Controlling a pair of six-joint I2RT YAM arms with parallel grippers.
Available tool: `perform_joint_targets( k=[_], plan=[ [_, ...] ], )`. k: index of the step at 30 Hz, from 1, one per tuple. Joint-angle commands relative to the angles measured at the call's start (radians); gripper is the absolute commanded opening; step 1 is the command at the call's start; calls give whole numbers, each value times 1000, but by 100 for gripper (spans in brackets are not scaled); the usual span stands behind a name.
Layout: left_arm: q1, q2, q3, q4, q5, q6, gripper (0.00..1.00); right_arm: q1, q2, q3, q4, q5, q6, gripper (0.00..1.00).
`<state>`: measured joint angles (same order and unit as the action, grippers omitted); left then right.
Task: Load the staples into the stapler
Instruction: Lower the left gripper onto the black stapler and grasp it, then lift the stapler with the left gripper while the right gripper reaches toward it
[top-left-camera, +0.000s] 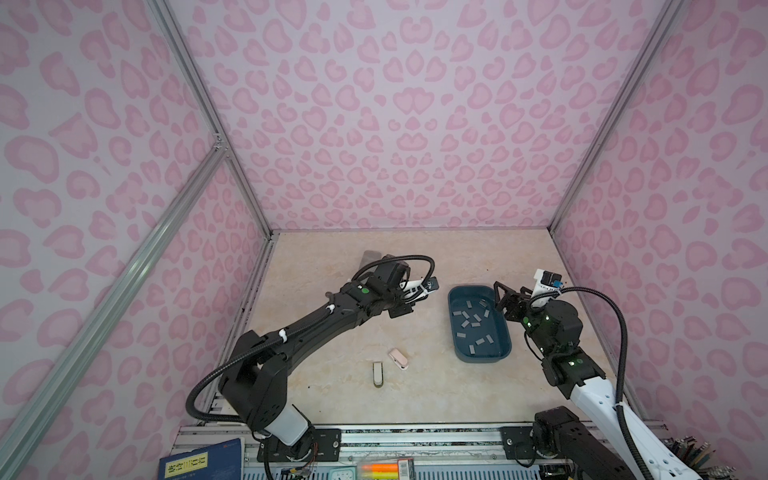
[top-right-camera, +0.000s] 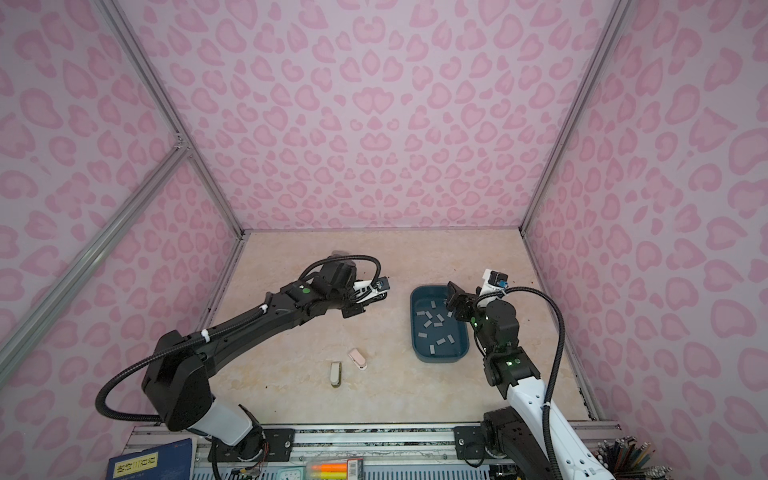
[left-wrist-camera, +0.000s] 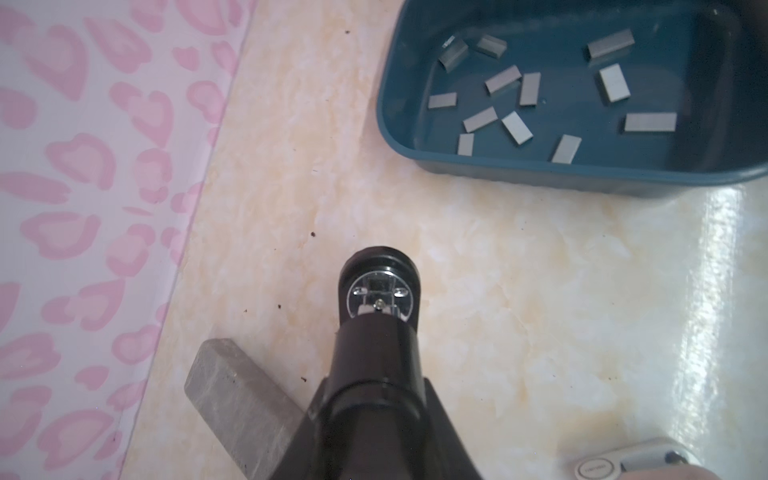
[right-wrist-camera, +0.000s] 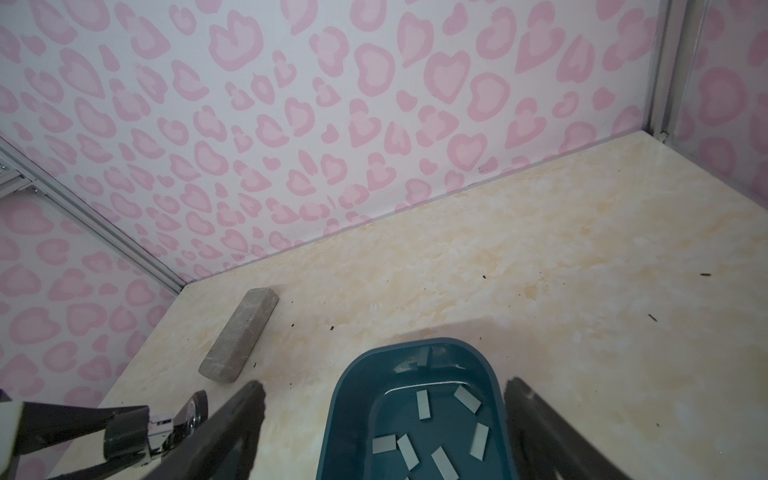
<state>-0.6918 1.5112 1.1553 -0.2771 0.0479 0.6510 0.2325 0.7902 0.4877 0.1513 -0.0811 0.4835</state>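
The black stapler (left-wrist-camera: 378, 332) sticks out ahead of my left gripper (left-wrist-camera: 374, 399), which is shut on its rear part, well above the table. Its metal-tipped front end (right-wrist-camera: 192, 409) also shows in the right wrist view. In both top views the left gripper (top-left-camera: 401, 309) sits left of the blue tray (top-left-camera: 450, 307). The staples (top-left-camera: 473, 322) lie as several short grey strips scattered on the tray's floor (left-wrist-camera: 511, 124). My right gripper (right-wrist-camera: 382, 415) hangs open above the tray's far end, its fingers (right-wrist-camera: 241, 415) spread wide with nothing held. A top view shows the same over the tray's far right corner (top-right-camera: 455, 305).
A large grey speckled block (right-wrist-camera: 241, 332) lies near the back left wall, close behind the left gripper (left-wrist-camera: 232, 395). A small pink stapler (top-left-camera: 398, 358) and a small beige one (top-left-camera: 377, 373) lie at the front middle. A book and pens sit beyond the front rail.
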Motion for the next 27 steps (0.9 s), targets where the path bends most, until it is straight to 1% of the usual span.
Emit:
perform_joint_targets(
  k=[1,3,6,9,10,11,12,13,15,17,18,20,23,25,27],
  plan=[
    [20,-130,-93,333,-4,-144,4,7,36,16,18,-65,54,86],
    [20,-186,-138,387,-7,-171,4,22,68,32,21,-68,69,84],
    [20,-238,-155,370,3,-230,4,62,126,77,-5,-85,63,82],
    [20,-288,-211,371,-20,-371,4,110,191,115,-15,-116,56,79],
    [21,-303,-248,403,-40,-424,4,123,205,117,-2,-126,58,79],
    [25,-326,-299,444,-94,-505,4,139,217,117,23,-138,57,78],
    [37,-354,-360,510,-92,-554,4,154,228,118,37,-141,52,78],
    [52,-377,-410,551,-56,-572,4,168,235,122,44,-133,47,78],
    [76,-414,-474,576,-3,-570,4,208,252,132,45,-98,37,77],
    [77,-431,-517,575,12,-505,4,241,269,142,41,-70,33,77],
    [77,-437,-538,605,3,-505,4,258,281,151,40,-61,34,76],
    [78,-440,-542,624,51,-476,4,292,298,168,30,-45,44,75],
    [77,-432,-552,629,106,-481,4,350,316,186,44,-38,58,74],
    [77,-430,-573,637,95,-483,4,388,327,203,60,-42,31,74],
    [77,-441,-590,647,55,-491,4,419,340,243,26,-1,0,74]
  ],
)
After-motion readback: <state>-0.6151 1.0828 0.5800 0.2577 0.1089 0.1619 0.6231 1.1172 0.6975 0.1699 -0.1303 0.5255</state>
